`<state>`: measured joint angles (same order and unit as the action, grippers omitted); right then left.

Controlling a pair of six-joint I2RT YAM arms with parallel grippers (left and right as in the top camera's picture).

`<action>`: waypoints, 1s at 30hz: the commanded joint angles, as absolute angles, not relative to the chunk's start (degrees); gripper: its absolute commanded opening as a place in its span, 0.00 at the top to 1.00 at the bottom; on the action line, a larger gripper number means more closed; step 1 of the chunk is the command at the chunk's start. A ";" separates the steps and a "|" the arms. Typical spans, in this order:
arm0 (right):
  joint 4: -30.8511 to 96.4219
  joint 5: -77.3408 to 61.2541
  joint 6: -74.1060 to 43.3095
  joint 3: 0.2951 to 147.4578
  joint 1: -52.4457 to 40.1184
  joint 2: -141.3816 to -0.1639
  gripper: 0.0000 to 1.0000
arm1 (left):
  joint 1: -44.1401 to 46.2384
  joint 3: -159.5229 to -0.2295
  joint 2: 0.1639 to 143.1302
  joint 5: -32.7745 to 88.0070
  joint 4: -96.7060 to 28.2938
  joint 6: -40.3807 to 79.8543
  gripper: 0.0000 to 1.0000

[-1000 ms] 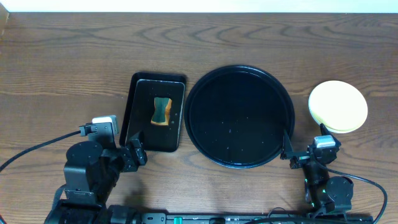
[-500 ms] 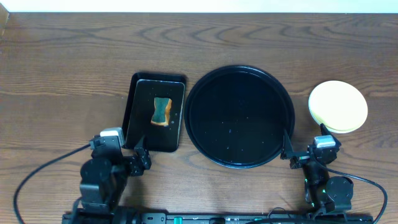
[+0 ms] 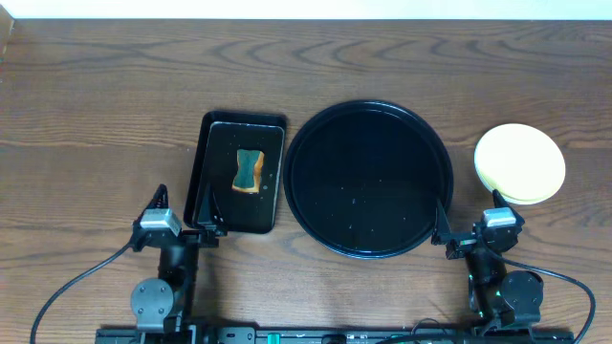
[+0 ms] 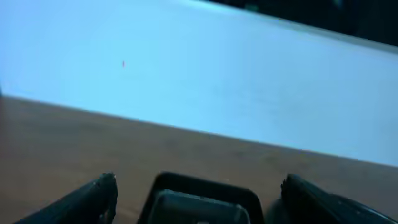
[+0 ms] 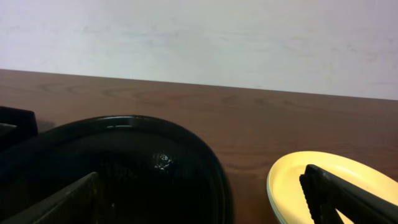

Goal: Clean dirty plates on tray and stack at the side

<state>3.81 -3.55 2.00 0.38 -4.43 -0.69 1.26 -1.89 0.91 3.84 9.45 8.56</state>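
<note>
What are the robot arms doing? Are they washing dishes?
Nothing is being handled right now. Both arms sit at the near edge of the table, with the left gripper and right gripper open and empty. The big round tray has no plates on it. The plates sit stacked on the table to its right, a yellow one on top. The sponge lies in the small rectangular tray on the left. It looks like the cleaning is done.
</note>
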 commanded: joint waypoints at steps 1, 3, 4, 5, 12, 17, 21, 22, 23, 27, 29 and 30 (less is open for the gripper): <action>4.08 -3.25 2.66 0.32 -4.86 -0.49 0.01 | 0.93 -0.23 0.10 3.70 7.31 4.80 0.15; 4.08 -3.25 2.66 0.32 -4.86 -0.49 0.01 | 0.93 -0.21 0.10 3.79 4.69 3.51 0.14; 4.08 -3.25 2.66 0.32 -4.86 -0.49 0.01 | 0.93 -0.23 0.10 3.81 3.20 2.94 0.15; 4.08 -3.25 2.66 0.32 -4.86 -0.49 0.01 | 0.93 -0.23 0.10 3.81 1.41 2.98 0.15; 4.08 -3.25 2.63 0.32 -4.86 -0.49 0.01 | 0.93 -0.25 0.16 3.77 -3.79 3.03 0.14; 4.08 -3.25 2.63 0.32 -4.86 -0.49 0.01 | 0.93 -0.25 0.30 3.77 -3.79 3.03 0.14; 4.08 -3.25 2.63 0.32 -4.86 -0.49 0.01 | 0.93 -0.25 0.30 3.77 -3.79 3.03 0.15; 4.08 -3.25 2.63 0.32 -4.86 -0.49 0.01 | 0.93 -0.25 0.30 3.77 -3.79 3.03 0.15; 4.08 -3.25 2.63 0.32 -4.86 -0.49 0.01 | 0.93 -0.25 0.30 3.77 -3.79 3.03 0.15; 4.08 -3.25 2.63 0.32 -4.86 -0.49 0.01 | 0.93 -0.25 0.30 3.77 -3.79 3.03 0.15; 4.05 -3.25 2.66 0.32 -4.86 -0.49 0.01 | 0.93 -0.25 0.30 3.77 -3.79 3.03 0.15; 4.08 -3.25 2.63 0.32 -4.86 -0.49 0.01 | 0.93 -0.25 0.30 3.77 -3.79 3.03 0.15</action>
